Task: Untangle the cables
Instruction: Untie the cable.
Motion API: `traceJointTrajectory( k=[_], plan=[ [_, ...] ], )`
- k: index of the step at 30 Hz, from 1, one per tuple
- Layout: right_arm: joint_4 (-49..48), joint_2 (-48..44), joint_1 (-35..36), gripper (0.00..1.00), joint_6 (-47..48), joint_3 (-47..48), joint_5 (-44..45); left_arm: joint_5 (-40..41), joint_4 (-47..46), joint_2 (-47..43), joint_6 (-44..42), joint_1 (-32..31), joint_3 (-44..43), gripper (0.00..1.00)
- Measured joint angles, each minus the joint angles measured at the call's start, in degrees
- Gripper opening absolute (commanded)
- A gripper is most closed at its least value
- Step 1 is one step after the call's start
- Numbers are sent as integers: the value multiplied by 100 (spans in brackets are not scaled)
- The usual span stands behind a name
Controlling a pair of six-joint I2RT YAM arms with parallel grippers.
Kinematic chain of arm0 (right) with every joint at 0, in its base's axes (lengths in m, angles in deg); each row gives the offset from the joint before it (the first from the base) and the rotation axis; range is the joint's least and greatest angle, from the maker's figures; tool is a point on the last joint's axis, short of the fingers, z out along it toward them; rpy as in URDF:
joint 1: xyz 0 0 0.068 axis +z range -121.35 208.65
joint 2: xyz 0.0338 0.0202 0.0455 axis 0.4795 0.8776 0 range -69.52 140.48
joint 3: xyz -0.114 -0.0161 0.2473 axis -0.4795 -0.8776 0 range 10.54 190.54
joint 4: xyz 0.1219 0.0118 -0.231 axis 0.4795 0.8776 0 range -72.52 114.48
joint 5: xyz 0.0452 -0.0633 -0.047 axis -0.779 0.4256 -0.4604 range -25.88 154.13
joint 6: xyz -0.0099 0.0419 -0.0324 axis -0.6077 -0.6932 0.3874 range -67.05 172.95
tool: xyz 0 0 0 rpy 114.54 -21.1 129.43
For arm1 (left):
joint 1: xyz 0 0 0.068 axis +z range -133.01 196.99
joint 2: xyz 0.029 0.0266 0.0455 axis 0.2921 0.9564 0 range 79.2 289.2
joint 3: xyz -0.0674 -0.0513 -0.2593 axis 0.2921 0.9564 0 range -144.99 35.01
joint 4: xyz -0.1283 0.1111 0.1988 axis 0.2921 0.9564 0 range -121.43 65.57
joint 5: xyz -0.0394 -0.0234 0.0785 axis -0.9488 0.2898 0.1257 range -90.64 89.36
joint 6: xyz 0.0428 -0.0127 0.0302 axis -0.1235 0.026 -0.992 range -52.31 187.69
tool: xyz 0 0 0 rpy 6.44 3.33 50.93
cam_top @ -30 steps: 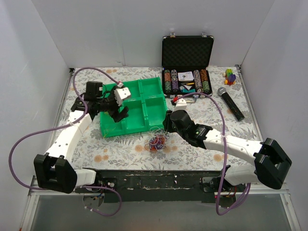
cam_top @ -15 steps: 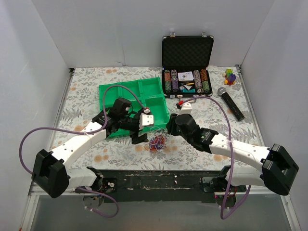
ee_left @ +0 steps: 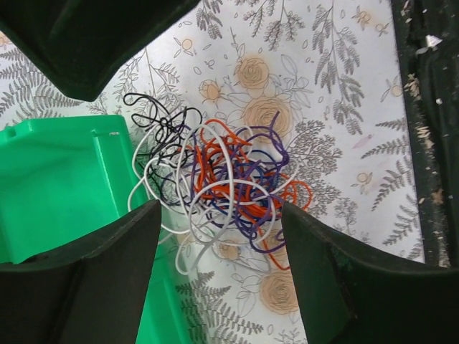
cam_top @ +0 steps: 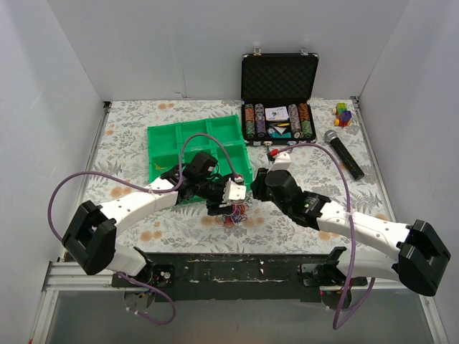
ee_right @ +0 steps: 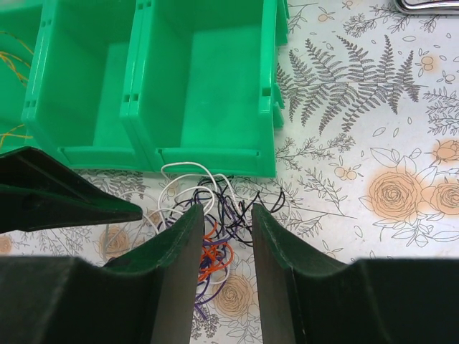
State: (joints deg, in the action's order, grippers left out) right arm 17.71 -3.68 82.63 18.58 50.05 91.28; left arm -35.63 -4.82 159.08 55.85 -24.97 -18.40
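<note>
The cables (cam_top: pixel 234 212) lie in one tangled heap of white, black, orange and purple wires on the flowered table, just in front of the green tray (cam_top: pixel 161 140). My left gripper (cam_top: pixel 228 200) hangs over the heap. In the left wrist view it (ee_left: pixel 219 208) is open wide and empty, with the cables (ee_left: pixel 222 183) beyond its tips. My right gripper (cam_top: pixel 253 188) is at the heap's right side. In the right wrist view it (ee_right: pixel 226 209) is open by a narrow gap, with the cables (ee_right: pixel 215 215) lying below and between its fingers.
The green tray's near wall (ee_right: pixel 208 161) is right behind the heap; thin yellow wires (ee_right: pixel 11 132) lie in its left compartment. An open poker chip case (cam_top: pixel 278 100), a microphone (cam_top: pixel 343 153) and a small colourful toy (cam_top: pixel 343 113) are at the back right. The table's front edge (ee_left: pixel 430 143) is close.
My left arm swung from above the green tray to the right and down over the heap. My right gripper shifted slightly to the right at the heap's right side.
</note>
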Motion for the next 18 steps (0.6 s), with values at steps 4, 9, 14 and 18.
traceJointTrajectory(
  k=[4, 9, 14, 18],
  plan=[
    [11, -107, -2, 41, 4, 0, 37, 79, -142, 133, -28, -4, 0, 24],
    [59, -264, -2, 46, 7, -13, 79, 153, -195, 155, 28, -7, -74, 0],
    [22, -474, -2, 57, 35, -299, 70, 262, -251, 85, 190, -7, -98, 0],
    [-190, -732, -2, 60, 105, -667, -4, 369, -219, -173, 632, -7, -251, 0]
  ],
)
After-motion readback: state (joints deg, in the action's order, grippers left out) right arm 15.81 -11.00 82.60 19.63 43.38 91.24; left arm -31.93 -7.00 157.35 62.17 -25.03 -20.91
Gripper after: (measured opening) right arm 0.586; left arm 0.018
